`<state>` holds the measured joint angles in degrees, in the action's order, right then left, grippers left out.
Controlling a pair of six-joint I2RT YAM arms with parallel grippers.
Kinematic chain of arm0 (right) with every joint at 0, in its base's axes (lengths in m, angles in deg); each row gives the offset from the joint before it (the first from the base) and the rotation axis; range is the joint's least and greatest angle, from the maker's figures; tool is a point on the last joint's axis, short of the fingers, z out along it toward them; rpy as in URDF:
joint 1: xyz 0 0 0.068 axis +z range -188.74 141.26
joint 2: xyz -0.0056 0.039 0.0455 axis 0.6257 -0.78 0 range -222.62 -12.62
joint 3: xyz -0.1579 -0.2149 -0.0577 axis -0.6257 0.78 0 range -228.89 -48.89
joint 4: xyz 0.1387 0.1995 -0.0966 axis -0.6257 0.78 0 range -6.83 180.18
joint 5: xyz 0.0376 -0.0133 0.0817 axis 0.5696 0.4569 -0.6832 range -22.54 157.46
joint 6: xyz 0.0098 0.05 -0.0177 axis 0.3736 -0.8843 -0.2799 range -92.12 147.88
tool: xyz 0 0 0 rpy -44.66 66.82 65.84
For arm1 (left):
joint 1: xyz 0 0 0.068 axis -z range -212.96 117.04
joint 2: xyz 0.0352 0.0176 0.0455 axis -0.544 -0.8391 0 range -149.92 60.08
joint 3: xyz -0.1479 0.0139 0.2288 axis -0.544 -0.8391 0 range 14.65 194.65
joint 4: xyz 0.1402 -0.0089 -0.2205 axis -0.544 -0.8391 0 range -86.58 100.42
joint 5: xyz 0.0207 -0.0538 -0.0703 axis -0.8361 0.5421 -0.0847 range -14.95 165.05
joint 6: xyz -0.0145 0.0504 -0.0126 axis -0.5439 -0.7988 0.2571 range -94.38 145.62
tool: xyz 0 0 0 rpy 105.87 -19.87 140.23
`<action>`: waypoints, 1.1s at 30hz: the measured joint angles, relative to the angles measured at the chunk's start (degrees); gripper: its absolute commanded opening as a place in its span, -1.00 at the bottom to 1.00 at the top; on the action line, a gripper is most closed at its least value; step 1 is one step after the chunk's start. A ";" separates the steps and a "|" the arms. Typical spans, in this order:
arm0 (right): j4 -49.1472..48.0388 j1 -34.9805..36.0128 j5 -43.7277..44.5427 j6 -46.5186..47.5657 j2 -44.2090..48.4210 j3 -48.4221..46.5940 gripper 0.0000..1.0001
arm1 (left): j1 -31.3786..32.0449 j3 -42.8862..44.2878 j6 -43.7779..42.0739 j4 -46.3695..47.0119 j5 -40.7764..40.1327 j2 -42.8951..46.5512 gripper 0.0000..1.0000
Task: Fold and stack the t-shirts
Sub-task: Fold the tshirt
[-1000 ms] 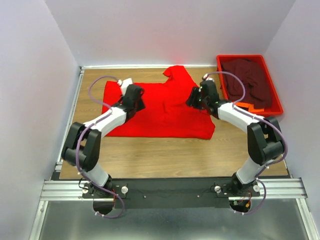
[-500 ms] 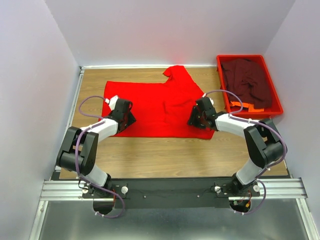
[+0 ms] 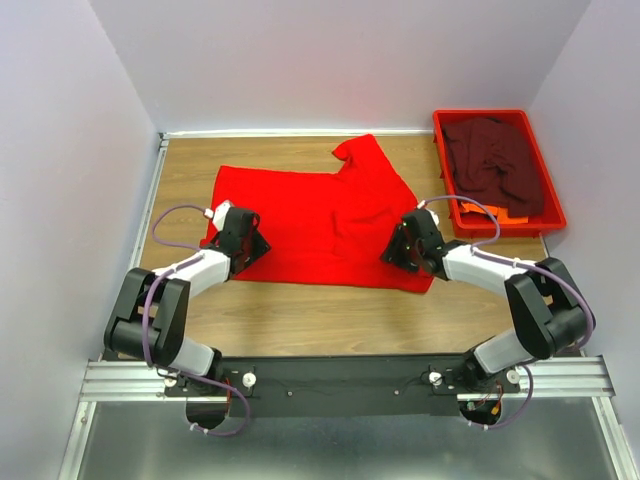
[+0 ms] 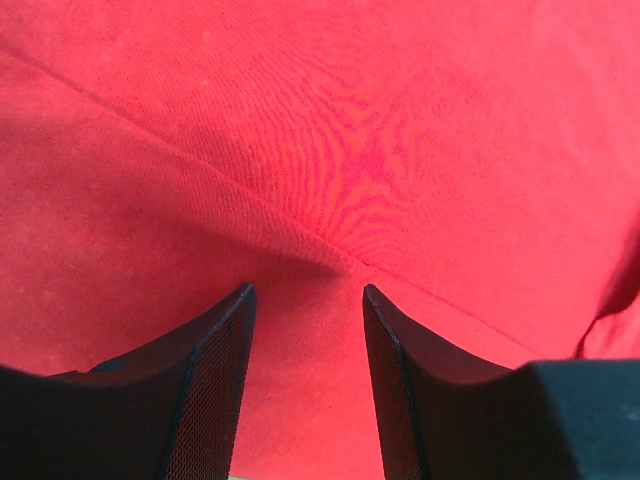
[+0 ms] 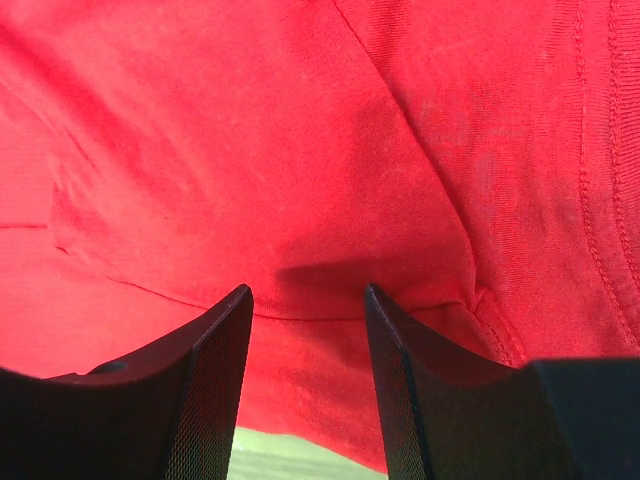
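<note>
Creased soft red tee (image 3: 320, 215) on wood tbl (image 3: 300, 315)

— The arms?
— Left arm (image 3: 198, 268) and right arm (image 3: 478, 265): white links, black joints; a purple cable (image 3: 160, 222) loops along each.
— The jaws?
— Black fingers (image 4: 215, 400), fine mesh on the inner faces.
— The bases?
— Screwed to a black bar (image 3: 330, 376); grey rail (image 3: 110, 380) beneath.

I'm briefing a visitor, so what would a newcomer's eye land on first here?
A bright red t-shirt lies spread across the wooden table, the left claw and right claw open over its near corners. At the far right, a red tray holds a dark maroon t-shirt.
</note>
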<state>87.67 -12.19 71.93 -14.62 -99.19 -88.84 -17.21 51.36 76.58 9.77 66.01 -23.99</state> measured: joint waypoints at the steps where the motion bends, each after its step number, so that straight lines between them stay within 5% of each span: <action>1: 0.66 0.00 -0.07 -0.20 0.48 0.28 0.13 | 0.00 -0.46 0.13 -0.15 0.42 0.55 0.11; 16: 14.25 -1.64 -1.75 0.79 4.11 -1.73 0.14 | -0.13 -4.07 -1.18 -10.95 3.43 10.56 0.13; 26: 17.18 -3.04 0.63 9.60 -19.91 -46.93 0.17 | -8.00 30.95 -8.98 -14.25 -9.90 -3.21 0.10; 33: 14.16 -9.88 -4.46 12.63 -39.80 -75.56 0.17 | -10.97 54.53 -12.28 -16.90 -16.50 -26.62 0.01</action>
<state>101.83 -22.07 67.47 -1.98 -138.99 -164.39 -28.18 105.89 64.29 -7.12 49.51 -50.62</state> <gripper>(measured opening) 0.585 0.517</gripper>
